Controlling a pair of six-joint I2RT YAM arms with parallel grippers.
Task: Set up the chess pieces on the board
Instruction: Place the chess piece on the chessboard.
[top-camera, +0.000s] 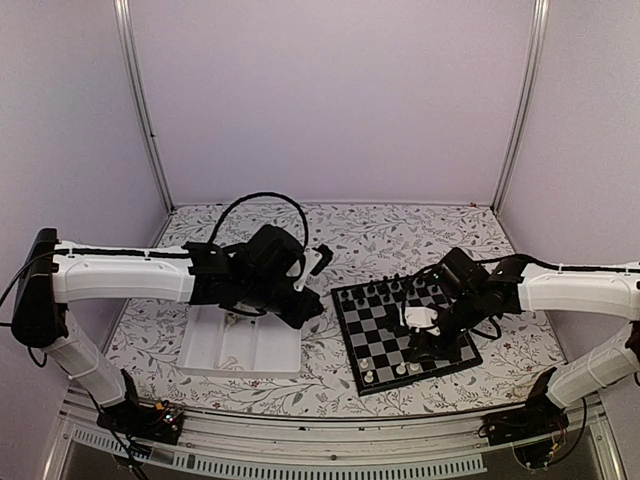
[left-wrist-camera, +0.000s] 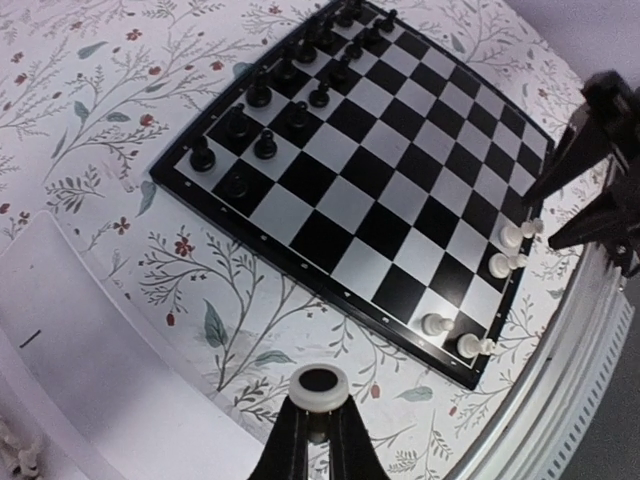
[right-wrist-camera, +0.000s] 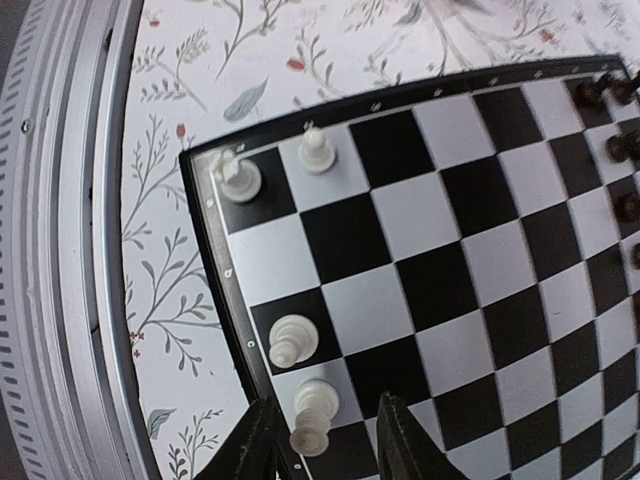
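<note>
Right pincer (right-wrist-camera: 327, 402) stands parted around a white chess piece (right-wrist-camera: 312, 412) on the board (right-wrist-camera: 450, 260), while the left pincer (left-wrist-camera: 318, 410) grips another white piece (left-wrist-camera: 318, 386) above the surface (left-wrist-camera: 100, 120).

Seen from the top, the right arm (top-camera: 560, 285) covers the board's (top-camera: 375, 320) right-hand squares, and the left arm (top-camera: 130, 272) hides part of the white tray (top-camera: 240, 352). The left claw (left-wrist-camera: 318, 410) pinches a cream piece (left-wrist-camera: 318, 386) that shows only its round end, so its kind cannot be told. Black pieces (right-wrist-camera: 624, 148) at the edge of the right wrist view are blurred and partly cut off.
</note>
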